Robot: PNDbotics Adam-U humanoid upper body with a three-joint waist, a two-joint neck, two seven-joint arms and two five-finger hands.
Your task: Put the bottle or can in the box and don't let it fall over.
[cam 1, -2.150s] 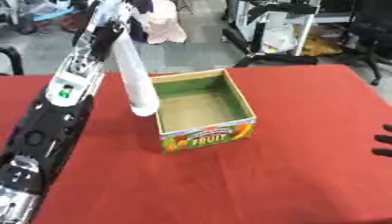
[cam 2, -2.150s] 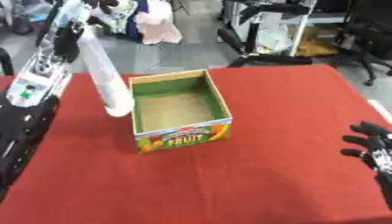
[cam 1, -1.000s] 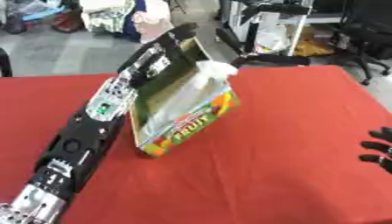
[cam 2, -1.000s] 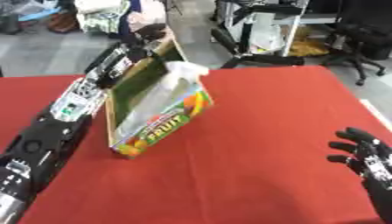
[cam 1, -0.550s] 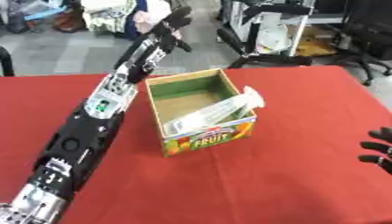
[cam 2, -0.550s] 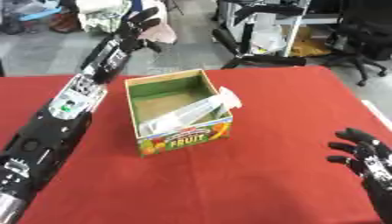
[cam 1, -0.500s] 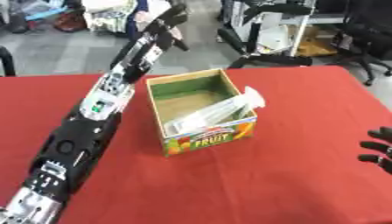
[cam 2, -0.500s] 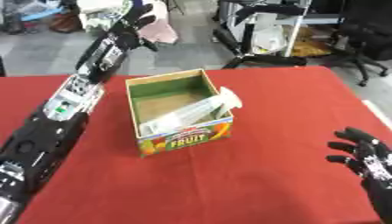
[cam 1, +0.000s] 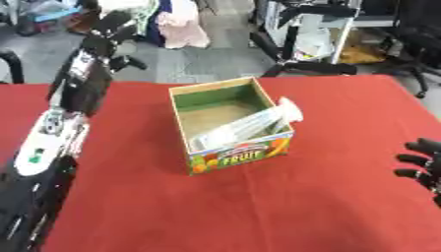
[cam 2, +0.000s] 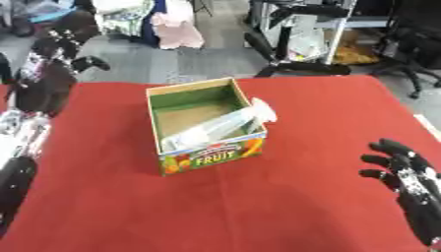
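A clear plastic bottle (cam 1: 245, 127) with a white cap lies slanted inside the green-lined cardboard fruit box (cam 1: 237, 156). Its base sits down in the near left corner and its cap end rests over the box's right rim. The box stands upright on the red table (cam 1: 258, 211). My left hand (cam 1: 110, 30) is raised beyond the table's far left edge, fingers spread, well clear of the box and holding nothing. At the right edge my right hand (cam 2: 403, 170) rests open, fingers spread.
My left arm (cam 1: 51, 128) stretches along the table's left side. Beyond the far edge stand office chairs (cam 1: 306, 29) and hanging clothes (cam 1: 181, 24). Red cloth lies bare in front of the box and to its right.
The left hand carried the bottle into the box, tipping the box, then let go. The box settled upright with the bottle leaning inside. The left arm has since pulled back left and down.
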